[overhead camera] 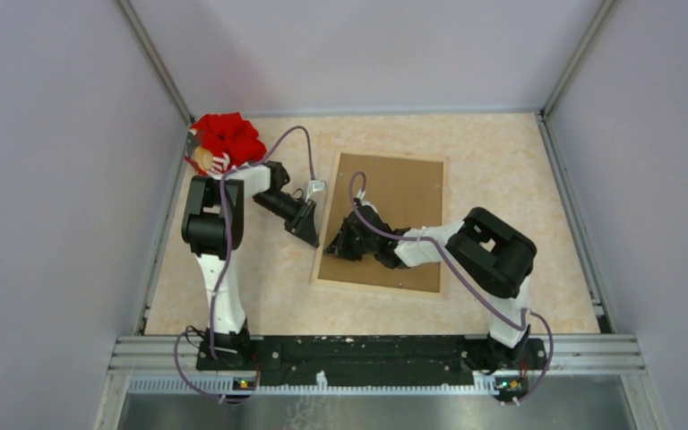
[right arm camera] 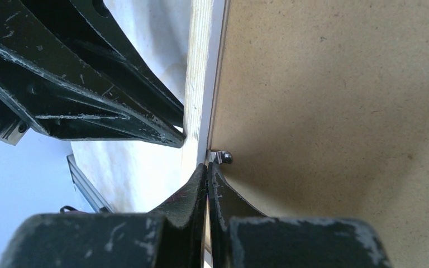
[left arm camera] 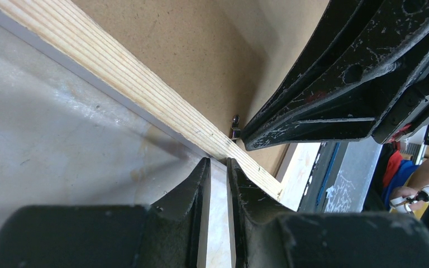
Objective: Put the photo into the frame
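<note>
The frame (overhead camera: 376, 287) lies flat mid-worktop, with the backing board (overhead camera: 403, 193) set inside it. The left gripper (overhead camera: 309, 235) is just outside the frame's left rail. The right gripper (overhead camera: 339, 244) is just inside that rail, beside a retaining tab (right arm camera: 222, 157). What may be bunched cloth (overhead camera: 228, 137) sits in the far-left corner.

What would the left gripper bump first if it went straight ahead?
Most likely the frame: its light wooden rail lies right in front of the left gripper, though whether they touch is unclear.
</note>
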